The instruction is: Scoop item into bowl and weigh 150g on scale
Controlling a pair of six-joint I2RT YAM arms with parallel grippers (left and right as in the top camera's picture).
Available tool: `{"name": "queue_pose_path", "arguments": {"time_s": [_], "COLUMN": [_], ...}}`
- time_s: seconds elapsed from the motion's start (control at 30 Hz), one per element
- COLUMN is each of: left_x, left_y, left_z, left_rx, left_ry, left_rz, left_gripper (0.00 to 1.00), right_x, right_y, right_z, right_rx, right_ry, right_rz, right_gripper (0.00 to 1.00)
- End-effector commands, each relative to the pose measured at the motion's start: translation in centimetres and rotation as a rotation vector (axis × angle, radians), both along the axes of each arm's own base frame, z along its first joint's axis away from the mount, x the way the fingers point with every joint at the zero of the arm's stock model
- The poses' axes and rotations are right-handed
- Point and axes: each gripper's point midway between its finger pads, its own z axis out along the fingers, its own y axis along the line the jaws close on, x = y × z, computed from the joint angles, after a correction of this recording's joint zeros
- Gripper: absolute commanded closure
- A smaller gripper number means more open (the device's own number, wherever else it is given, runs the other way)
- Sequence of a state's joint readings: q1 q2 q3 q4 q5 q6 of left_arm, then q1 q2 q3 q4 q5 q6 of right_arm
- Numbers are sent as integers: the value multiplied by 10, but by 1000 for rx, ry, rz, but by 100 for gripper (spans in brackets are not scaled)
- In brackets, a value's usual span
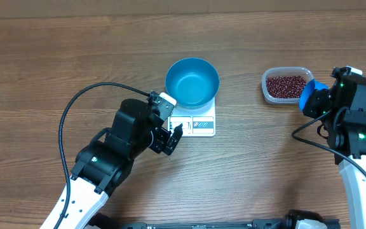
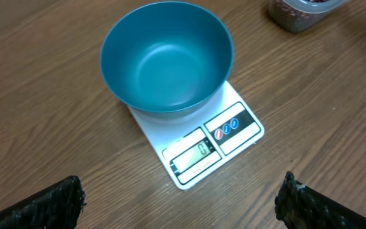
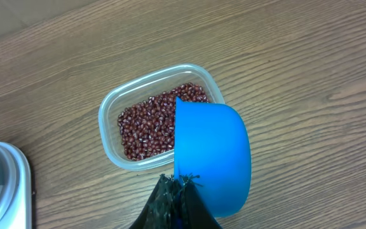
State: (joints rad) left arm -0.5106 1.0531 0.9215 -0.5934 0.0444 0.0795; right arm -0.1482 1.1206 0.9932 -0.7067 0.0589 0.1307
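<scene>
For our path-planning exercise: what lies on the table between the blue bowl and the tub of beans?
Nothing: in the overhead view, only bare wooden table separates the bowl from the tub.

It looks like a robotics lab bench to me: a plain wood-grain table [image 1: 43, 51] with a black-and-white left arm [image 1: 107, 159] and right arm [image 1: 361, 133] rising from its near edge, a looped black cable [image 1: 68, 114], and a kitchen scale [image 1: 202, 124] mid-table.

The bowl [image 1: 192, 83] sits on the scale [image 1: 199, 125], with the tub [image 1: 267, 94] (holding beans [image 1: 284, 86]) well to its right.
</scene>
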Motion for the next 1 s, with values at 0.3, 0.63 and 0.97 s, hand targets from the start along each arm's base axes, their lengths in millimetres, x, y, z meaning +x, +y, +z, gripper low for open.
{"name": "queue_pose_path", "arguments": {"time_s": [0.3, 0.63, 0.97], "left_x": [1, 11, 11], "left_y": [-5, 0, 0], "left_z": [-7, -12, -12], "left_rx": [-15, 19, 19], "left_ry": [23, 9, 9], "left_rz": [-8, 32, 32], "left_gripper": [0, 0, 1], "right_x": [6, 6, 3], "right_y": [-1, -1, -1], "right_z": [18, 18, 15], "right_rx": [-14, -15, -12], "right_ry": [-46, -46, -27], "right_rz": [0, 0, 0], "right_gripper": [96, 96, 96]}}
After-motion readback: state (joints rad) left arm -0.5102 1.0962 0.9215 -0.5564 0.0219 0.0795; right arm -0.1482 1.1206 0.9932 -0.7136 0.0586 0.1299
